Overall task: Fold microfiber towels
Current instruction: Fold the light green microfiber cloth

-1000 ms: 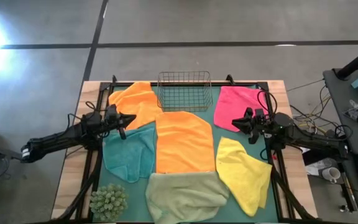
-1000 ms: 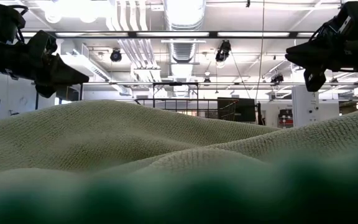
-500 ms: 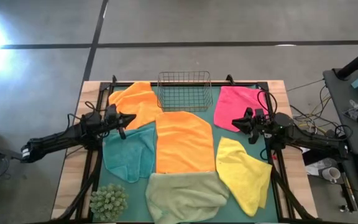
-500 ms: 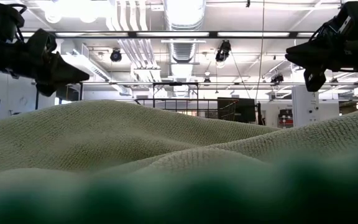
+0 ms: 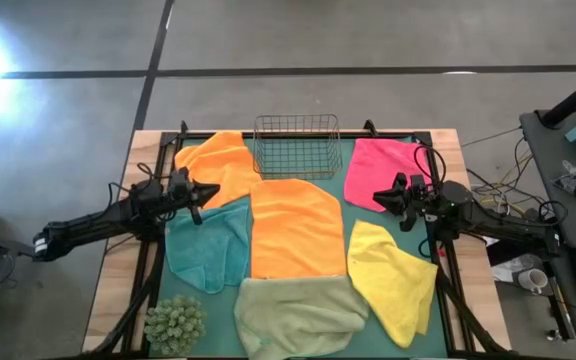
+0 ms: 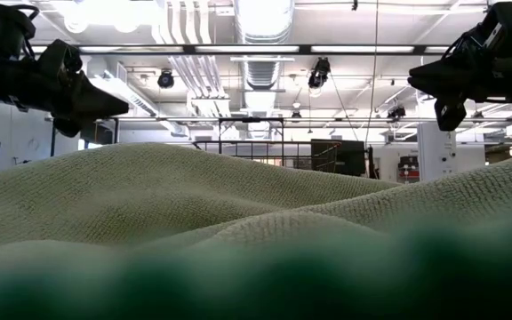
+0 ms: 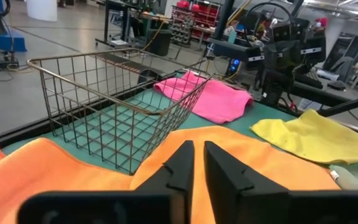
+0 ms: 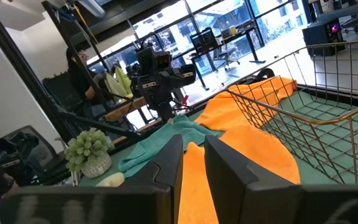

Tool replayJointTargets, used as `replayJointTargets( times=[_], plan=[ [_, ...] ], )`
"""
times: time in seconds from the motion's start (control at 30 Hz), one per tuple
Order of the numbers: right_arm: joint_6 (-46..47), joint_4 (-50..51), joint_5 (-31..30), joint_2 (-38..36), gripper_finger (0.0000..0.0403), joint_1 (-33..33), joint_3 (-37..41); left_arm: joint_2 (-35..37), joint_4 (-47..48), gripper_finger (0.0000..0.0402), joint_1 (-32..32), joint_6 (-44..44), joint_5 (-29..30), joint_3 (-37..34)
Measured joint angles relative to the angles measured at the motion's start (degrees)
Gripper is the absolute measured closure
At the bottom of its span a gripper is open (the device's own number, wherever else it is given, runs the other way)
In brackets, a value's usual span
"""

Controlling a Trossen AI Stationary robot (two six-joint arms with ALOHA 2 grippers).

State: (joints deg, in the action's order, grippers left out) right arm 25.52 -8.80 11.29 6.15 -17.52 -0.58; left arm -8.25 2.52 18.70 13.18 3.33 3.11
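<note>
Several microfiber towels lie spread on the green mat. One orange towel is at the far left and a second orange towel in the middle. The pink towel is far right, the yellow towel near right, the teal towel left, and the olive towel at the near edge. My left gripper hovers level above the teal towel's far edge, its fingers a narrow gap apart. My right gripper hovers level near the pink towel, fingers a little apart. Neither holds anything.
A wire basket stands at the far middle, its near side just beyond the middle orange towel. A green spiky plant ball sits at the near left corner. In the low view the olive towel fills the foreground.
</note>
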Motion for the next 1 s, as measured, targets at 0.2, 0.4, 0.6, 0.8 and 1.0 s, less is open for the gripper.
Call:
replayJointTargets(
  times=[0.2,0.4,0.6,0.8,1.0],
  plan=[
    [0.0,0.0,0.0,0.0,0.0344,0.0,0.0,-0.1,-2.5,0.0299,0.0,0.0,0.0,0.0],
    [0.0,0.0,0.0,0.0,0.0344,0.0,0.0,-0.4,-10.0,0.0254,0.0,7.9,-0.4,0.0],
    [0.0,0.0,0.0,0.0,0.0344,0.0,0.0,-2.5,-21.1,0.0251,0.0,7.9,-8.5,3.3],
    [0.0,0.0,0.0,0.0,0.0344,0.0,0.0,-11.4,-20.2,0.0251,0.0,2.9,-17.1,14.7],
    [0.0,0.0,0.0,0.0,0.0344,0.0,0.0,-25.9,-1.6,0.0251,-0.3,-2.7,-25.7,29.9]
  ],
)
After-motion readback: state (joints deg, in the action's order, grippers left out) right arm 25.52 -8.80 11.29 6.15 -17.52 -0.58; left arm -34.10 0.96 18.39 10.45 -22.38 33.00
